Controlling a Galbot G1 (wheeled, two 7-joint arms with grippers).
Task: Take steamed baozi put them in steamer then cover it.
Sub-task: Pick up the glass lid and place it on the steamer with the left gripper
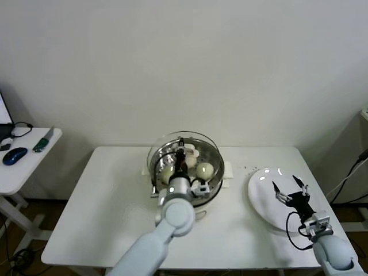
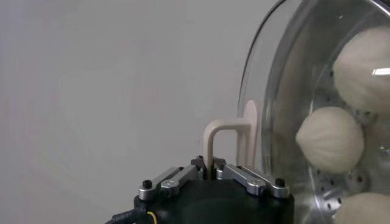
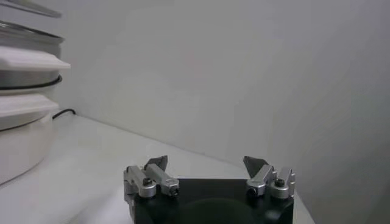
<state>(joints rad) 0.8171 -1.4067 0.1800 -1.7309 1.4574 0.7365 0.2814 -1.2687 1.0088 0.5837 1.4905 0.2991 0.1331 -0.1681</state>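
My left gripper [image 1: 180, 150] is shut on the white handle [image 2: 222, 131] of the round glass lid [image 1: 198, 141], which it holds over the steamer [image 1: 214, 183] at the table's middle back. Its jaws [image 2: 210, 167] pinch the handle's thin post. Through the glass lid [image 2: 292, 73] I see three off-white baozi [image 2: 332, 139] [image 2: 365, 67] [image 2: 365, 210] on the perforated steel floor [image 2: 326, 185]. From the head view, baozi [image 1: 204, 169] [image 1: 167, 171] show inside the basket. Whether the lid rests on the rim I cannot tell. My right gripper [image 1: 289, 187] [image 3: 207, 164] hangs open over the bare white plate [image 1: 261, 195].
The steamer's white cooker base [image 3: 24, 79] stands off to one side in the right wrist view. A side table [image 1: 23, 167] at the far left carries a blue mouse [image 1: 14, 155]. A wall [image 1: 184, 69] runs close behind the white table [image 1: 103, 213].
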